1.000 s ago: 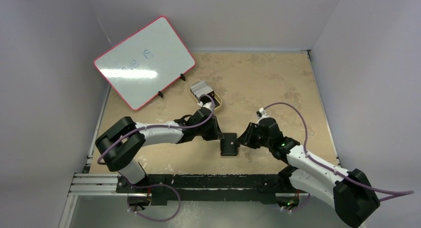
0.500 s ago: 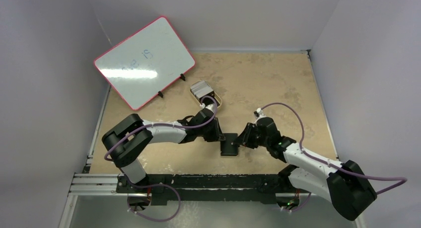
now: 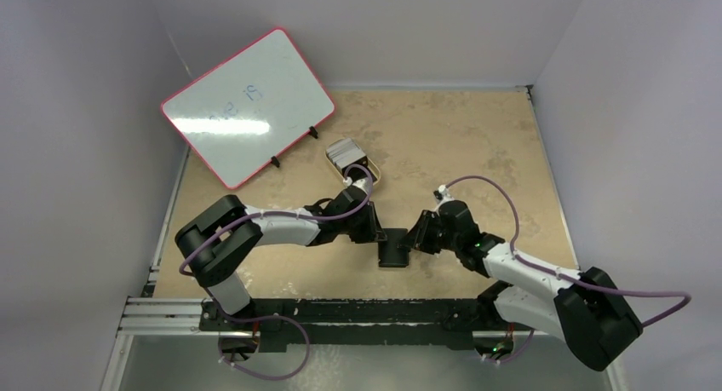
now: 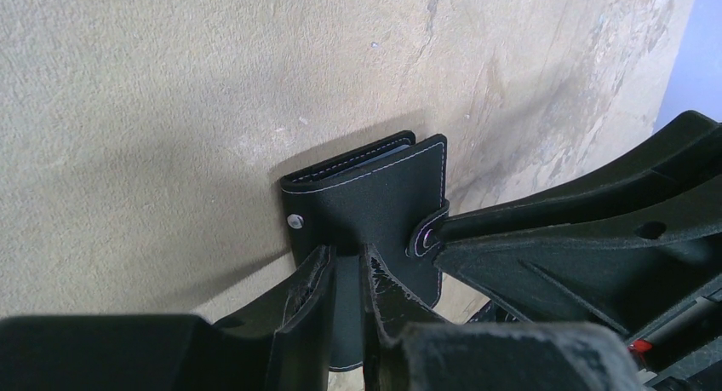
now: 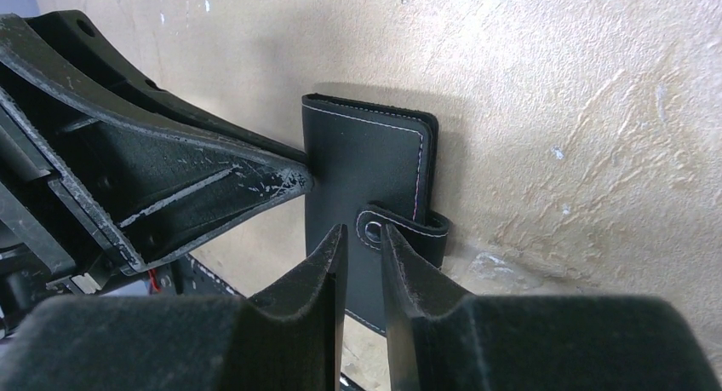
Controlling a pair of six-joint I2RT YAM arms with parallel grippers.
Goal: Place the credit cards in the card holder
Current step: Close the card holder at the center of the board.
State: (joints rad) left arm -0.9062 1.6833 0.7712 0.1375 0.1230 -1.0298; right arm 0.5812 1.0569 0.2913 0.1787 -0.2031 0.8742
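Observation:
The black card holder [image 3: 393, 253] lies folded shut on the tan table between my two grippers. My left gripper [image 4: 347, 255] comes from the left, its tips resting on the holder's face [image 4: 366, 195], with a narrow gap between the jaws. My right gripper [image 5: 362, 233] comes from the right. Its jaws stand a little apart with the snap end of the holder's tab [image 5: 417, 227] between the tips. The whitish credit cards [image 3: 344, 149] sit stacked further back, in a tan oval tin [image 3: 372, 175]. From above, the left gripper [image 3: 381, 234] and right gripper [image 3: 410, 240] flank the holder.
A pink-framed whiteboard [image 3: 247, 106] leans on its stand at the back left. Grey walls close the table in on three sides. The black base rail [image 3: 358, 310] runs along the near edge.
The right arm has edged left toward the card holder and its jaws have narrowed round the tab. The left arm's elbow has swung slightly; its gripper stays on the holder.

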